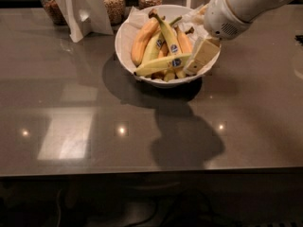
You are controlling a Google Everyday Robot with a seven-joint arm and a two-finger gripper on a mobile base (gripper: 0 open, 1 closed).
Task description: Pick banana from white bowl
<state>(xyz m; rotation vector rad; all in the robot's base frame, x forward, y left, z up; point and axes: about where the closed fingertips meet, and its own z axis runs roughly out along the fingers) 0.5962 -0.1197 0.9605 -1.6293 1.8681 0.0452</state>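
The white bowl (pixel 124 41) stands at the back middle of the dark table, lined with crumpled white paper. The banana (pixel 158 65), pale yellow-green and nearly straight with a blue sticker, lies across the front of the bowl on top of the others. Its right end reaches under my gripper. My gripper (pixel 200 58) hangs from the white arm (pixel 236 6) that comes in from the upper right. It sits low over the bowl's right side, at or touching the banana's right end. Nothing is lifted.
Deeper orange bananas (pixel 142 39) and a curved yellow stickered banana (pixel 168 34) also lie in the bowl. Glass jars of grain (pixel 113 1) and a folded white card stand (pixel 83 8) are behind the bowl to the left. The table's front edge (pixel 151 167) runs across the lower view.
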